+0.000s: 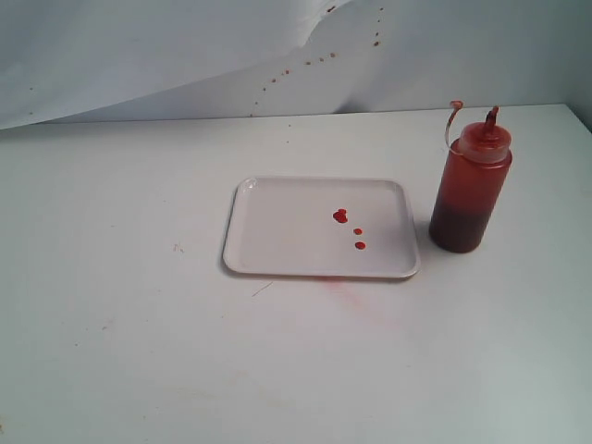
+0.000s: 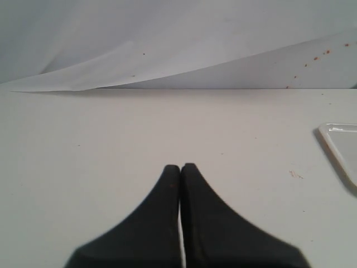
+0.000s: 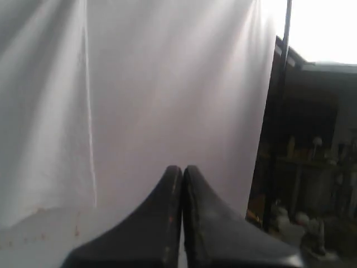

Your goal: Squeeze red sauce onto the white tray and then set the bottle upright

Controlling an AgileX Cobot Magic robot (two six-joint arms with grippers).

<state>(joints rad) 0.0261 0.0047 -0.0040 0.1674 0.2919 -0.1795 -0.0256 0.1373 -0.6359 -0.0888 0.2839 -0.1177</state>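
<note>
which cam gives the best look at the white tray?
Exterior view: the whole white tray shows, all four corners, with the red sauce drops on it. The left wrist view catches only one corner, cut off by the frame. The right wrist view shows none of it.

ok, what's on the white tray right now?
Three small drops of red sauce lie on the white tray, toward its bottle side. Nothing else is on it and nothing covers it. The bottle stands upright beside it on the table, off the tray.
</note>
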